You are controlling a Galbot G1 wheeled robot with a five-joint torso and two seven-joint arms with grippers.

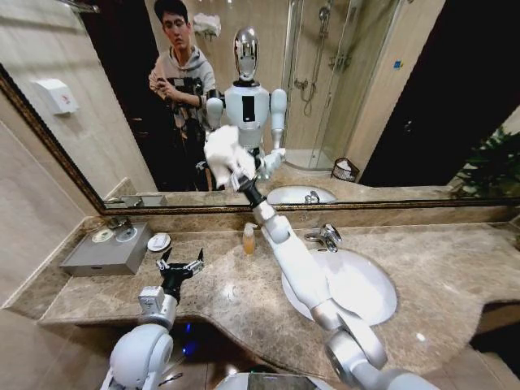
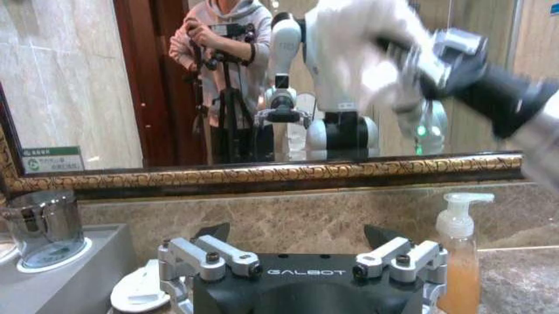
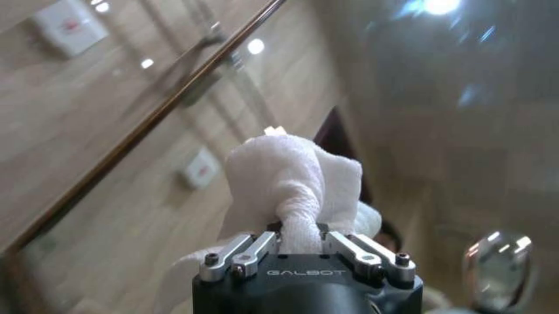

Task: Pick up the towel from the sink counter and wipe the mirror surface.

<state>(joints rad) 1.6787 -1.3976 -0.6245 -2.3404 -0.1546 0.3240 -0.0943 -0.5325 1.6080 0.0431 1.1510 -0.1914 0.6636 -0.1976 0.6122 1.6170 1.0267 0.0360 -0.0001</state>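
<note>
The right gripper (image 1: pixel 240 180), clamped on the white towel (image 1: pixel 224 151), presses the cloth to the mirror (image 1: pixel 390 97) at upper centre of the head view. Lower left, the left gripper (image 1: pixel 180 266) hovers with fingers spread over the sink counter (image 1: pixel 455 268), just beside a soap bottle (image 1: pixel 249 239), with a grey tray (image 1: pixel 106 253) near.

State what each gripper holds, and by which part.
The right gripper pinches the towel by a bunched lower fold, raised against the mirror. The left gripper hangs open above the counter, holding nothing.
</note>
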